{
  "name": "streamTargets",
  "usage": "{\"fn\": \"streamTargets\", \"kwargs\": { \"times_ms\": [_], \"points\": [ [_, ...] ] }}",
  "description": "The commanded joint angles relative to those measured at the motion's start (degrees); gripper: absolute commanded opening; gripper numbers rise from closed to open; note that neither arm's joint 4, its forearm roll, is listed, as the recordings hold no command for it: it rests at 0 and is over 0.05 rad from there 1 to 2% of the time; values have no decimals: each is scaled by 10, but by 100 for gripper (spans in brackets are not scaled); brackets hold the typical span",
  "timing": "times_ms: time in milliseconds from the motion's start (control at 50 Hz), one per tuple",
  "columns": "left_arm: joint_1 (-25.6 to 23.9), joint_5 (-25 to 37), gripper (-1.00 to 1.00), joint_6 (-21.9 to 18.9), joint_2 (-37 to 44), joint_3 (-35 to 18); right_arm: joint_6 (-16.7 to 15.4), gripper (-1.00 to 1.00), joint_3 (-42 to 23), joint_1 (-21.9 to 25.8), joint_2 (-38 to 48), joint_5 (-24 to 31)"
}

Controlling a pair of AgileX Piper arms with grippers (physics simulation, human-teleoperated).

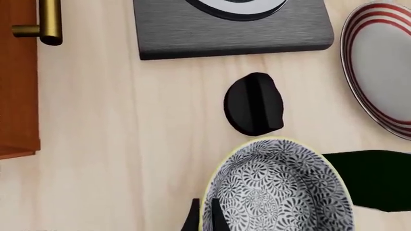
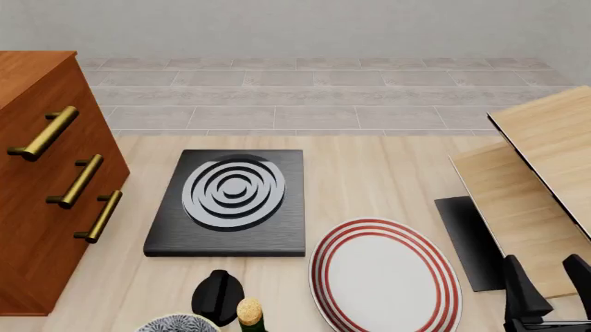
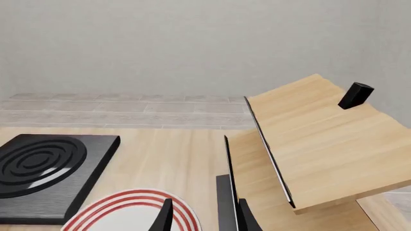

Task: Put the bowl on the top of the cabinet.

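The bowl [image 1: 276, 192], white with a dense dark floral pattern, fills the near part of the left wrist view. Only its rim [image 2: 176, 324] shows at the bottom edge of the front view. My left gripper [image 1: 204, 214] has one finger outside and one inside the bowl's rim, close together, shut on it. The reddish-brown cabinet [image 2: 41, 187] with brass handles stands at the left, and its side also shows in the left wrist view [image 1: 16, 96]. My right gripper [image 2: 547, 287] is open and empty at the front right, beside the shelf unit.
A black burner plate with grey rings [image 2: 231, 200] lies mid-table. A white plate with red rings [image 2: 383, 277] lies right of the bowl. A black knob-shaped object [image 2: 219, 296] and a dark green bottle [image 2: 249, 315] stand close by the bowl. A pale wooden shelf unit [image 2: 535, 180] stands at the right.
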State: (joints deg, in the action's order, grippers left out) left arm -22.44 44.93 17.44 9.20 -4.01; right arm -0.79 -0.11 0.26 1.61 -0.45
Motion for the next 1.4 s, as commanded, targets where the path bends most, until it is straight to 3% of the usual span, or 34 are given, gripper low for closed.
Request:
{"fn": "streamTargets", "kwargs": {
  "times_ms": [20,180,540,880,1080,1400],
  "points": [
    [10,-5,-100,-7,11,18,-1,100,0,0,0,1],
    [22,-6,-100,-16,18,10,-3,100,-1,1,-2,2],
    [55,28,-100,-54,26,-93,-3,100,0,2,-2,2],
    [55,32,-100,-51,27,-115,1,100,-1,1,-6,6],
    [75,47,-100,-67,60,-244,3,100,0,1,-7,6],
    [82,20,-100,-74,119,-367,3,100,0,1,-9,8]
  ]
}}
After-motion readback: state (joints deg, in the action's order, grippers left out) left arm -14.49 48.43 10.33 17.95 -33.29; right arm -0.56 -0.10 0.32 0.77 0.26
